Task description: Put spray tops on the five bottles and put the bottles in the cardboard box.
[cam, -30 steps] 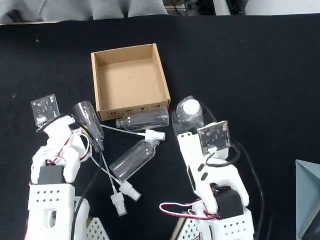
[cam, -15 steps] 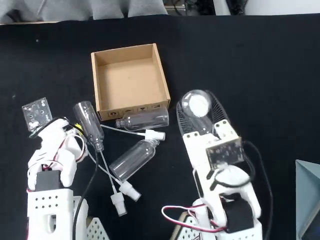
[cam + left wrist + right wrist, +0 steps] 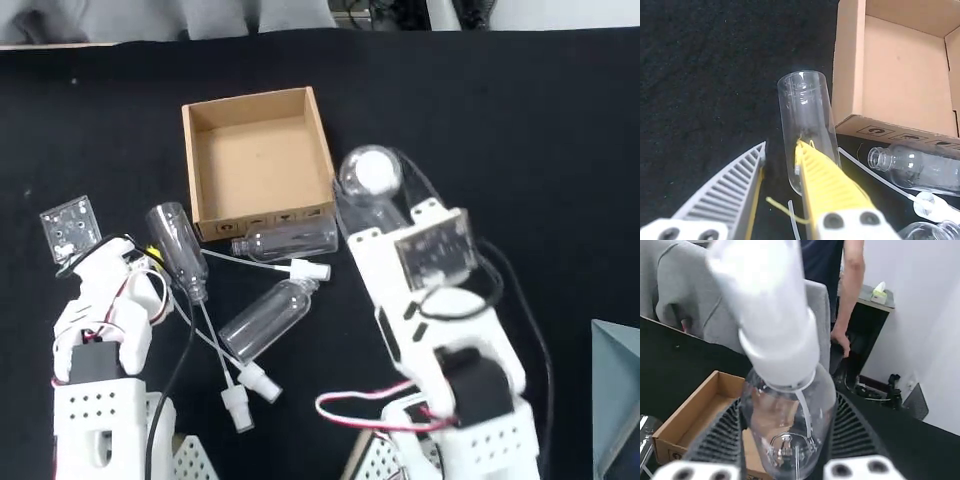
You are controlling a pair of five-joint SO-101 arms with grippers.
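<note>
Bottle [image 3: 368, 178] upright in right pincer [image 3: 790, 402] beside box [image 3: 258, 165]

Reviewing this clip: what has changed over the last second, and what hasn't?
The right gripper, shut on the capped bottle, carried it away from the arm bases and leftward, up beside the right wall of the cardboard box. The left gripper, nearly shut, shifted slightly left in the high view, beside the lying bottle. The box, that bottle, the other uncapped bottles and the loose spray tops stayed put.
</note>
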